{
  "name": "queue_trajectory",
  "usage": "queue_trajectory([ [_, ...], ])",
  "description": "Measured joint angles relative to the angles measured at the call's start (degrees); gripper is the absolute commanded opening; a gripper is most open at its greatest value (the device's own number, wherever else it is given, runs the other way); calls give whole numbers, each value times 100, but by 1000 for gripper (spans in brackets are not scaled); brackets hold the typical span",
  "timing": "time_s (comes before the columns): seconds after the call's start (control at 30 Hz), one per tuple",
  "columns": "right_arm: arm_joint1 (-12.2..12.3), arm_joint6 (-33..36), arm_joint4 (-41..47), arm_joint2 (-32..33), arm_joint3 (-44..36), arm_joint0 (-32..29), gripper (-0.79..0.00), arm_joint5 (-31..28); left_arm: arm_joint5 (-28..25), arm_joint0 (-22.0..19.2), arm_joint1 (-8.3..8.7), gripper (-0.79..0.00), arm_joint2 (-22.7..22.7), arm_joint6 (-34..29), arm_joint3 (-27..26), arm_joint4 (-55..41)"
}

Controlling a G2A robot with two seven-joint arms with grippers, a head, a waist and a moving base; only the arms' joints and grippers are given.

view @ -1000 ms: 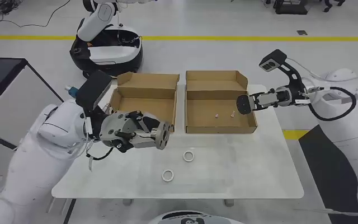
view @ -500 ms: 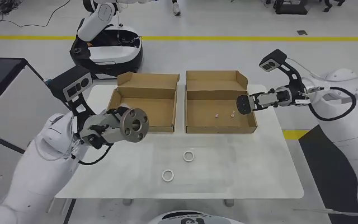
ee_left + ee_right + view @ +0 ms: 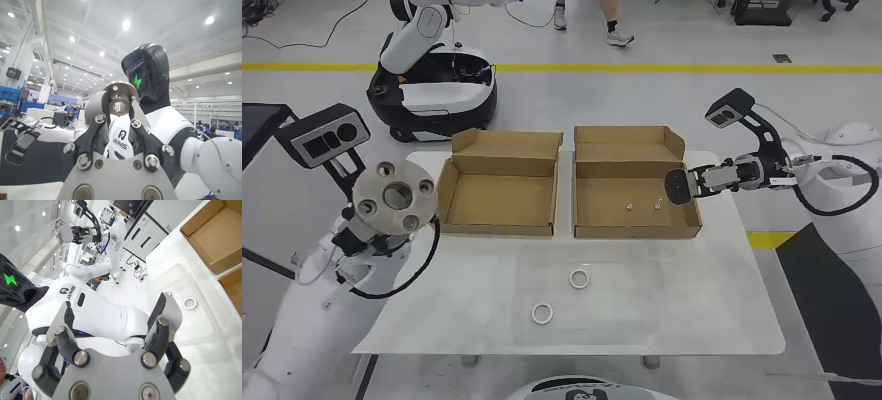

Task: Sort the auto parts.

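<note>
Left hand [image 3: 118, 103] pinching hub [image 3: 394, 197], raised beyond tabletop [image 3: 692, 300] left edge, well apart from boxes. Right hand [image 3: 115, 302] spread, at right box [image 3: 602, 200] right wall. Right box holds two small parts [image 3: 629, 208]. Left box [image 3: 497, 200] alongside. Two rings [image 3: 579, 279] on tabletop.

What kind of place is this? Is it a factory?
Probably a big robot lab or workshop hall, not a home. Another white robot stands beyond the table, a yellow line marks the floor, and rows of ceiling lights hang high overhead.
</note>
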Motion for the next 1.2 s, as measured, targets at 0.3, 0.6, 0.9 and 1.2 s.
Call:
queue_trajectory([
  [0.3,0,0,0,0,0,0,0,0,0,130,-134,-785,-91,0,-52,-243],
  [0.6,0,0,0,0,0,0,0,0,118,254,-92,-785,-242,-119,100,517],
  [0.9,0,0,0,0,0,0,0,0,90,296,76,-785,-188,-92,233,1154],
  [1.2,0,0,0,0,0,0,0,0,0,199,116,-785,-118,0,67,435],
])
